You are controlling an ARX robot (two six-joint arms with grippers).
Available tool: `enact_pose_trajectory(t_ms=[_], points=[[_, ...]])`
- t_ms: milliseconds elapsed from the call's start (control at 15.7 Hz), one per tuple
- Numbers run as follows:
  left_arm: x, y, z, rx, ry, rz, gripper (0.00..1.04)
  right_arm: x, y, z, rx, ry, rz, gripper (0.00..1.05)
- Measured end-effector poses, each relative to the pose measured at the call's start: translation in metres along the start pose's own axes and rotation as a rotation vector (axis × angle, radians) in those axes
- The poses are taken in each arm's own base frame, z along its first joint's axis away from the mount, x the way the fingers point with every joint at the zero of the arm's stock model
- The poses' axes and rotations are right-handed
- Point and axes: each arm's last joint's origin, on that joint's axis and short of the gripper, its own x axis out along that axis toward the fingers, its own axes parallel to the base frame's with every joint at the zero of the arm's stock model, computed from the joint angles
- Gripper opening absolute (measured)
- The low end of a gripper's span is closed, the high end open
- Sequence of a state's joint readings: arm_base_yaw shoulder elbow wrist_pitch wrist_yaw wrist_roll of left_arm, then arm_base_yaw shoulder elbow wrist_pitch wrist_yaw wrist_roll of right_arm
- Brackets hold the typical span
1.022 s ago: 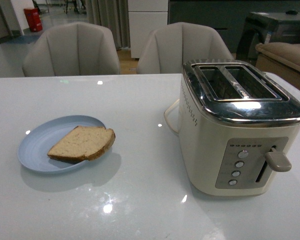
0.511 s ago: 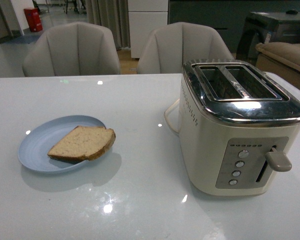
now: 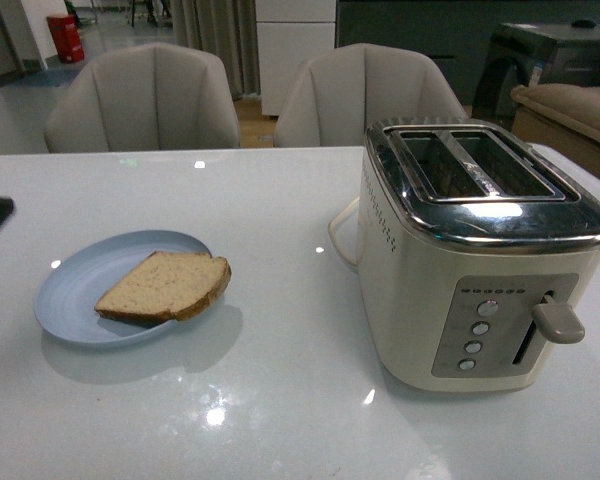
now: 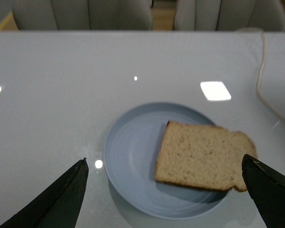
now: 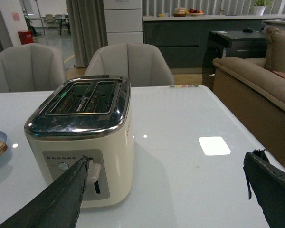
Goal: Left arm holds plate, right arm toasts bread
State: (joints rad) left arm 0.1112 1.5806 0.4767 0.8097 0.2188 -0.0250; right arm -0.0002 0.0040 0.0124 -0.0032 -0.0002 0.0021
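Step in hand: the opening approach, nothing gripped yet. Plate (image 3: 75,290) sits on the white table (image 3: 280,420) at approx 9 o'clock from the toaster (image 3: 420,300), well apart from it. Bread (image 3: 165,287) lies flat on the plate's 3 o'clock half, w/ its rounded crust end overhanging the rim on that side and the straight cut edge toward plate centre.

L gripper (image 4: 164,160): jaws wide apart, empty, above the table w/ plate and bread lying ahead btwn the two fingers, touching neither. In the front view only a dark sliver of it shows at the far 9 o'clock edge.

R gripper (image 5: 166,158): jaws also spread, holding nothing, facing the toaster's control end, apart from it.

Both slots (image 3: 470,165) look empty; lever (image 3: 558,322) is up.

Next move, my read: L gripper goes down to the plate's bare rim, approx 9 o'clock side, away from the bread, and pinches it. The rim is thin and shallow on a glossy top, so it needs a low, flat entry or the plate may skate off. Then the R gripper can take the bread by the overhanging crust at 3 o'clock, feed it into a slot and press the lever.
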Motion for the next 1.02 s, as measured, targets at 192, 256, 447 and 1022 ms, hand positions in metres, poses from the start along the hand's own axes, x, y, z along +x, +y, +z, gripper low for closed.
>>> enact_pose_trajectory(t_ms=[192,256,447,1022], points=[[0.059,0.006,-0.021,0.034,0.141,-0.022,0.98,0.0,0.0,0.0,0.0,0.0,0.0,0.98],[0.077,0.011,-0.024,0.032,0.167,-0.021,0.98,0.0,0.0,0.0,0.0,0.0,0.0,0.98],[0.11,0.027,-0.048,0.045,0.26,0.005,0.98,0.0,0.0,0.0,0.0,0.0,0.0,0.98],[0.145,0.053,-0.062,0.036,0.246,0.042,0.98,0.0,0.0,0.0,0.0,0.0,0.0,0.98]])
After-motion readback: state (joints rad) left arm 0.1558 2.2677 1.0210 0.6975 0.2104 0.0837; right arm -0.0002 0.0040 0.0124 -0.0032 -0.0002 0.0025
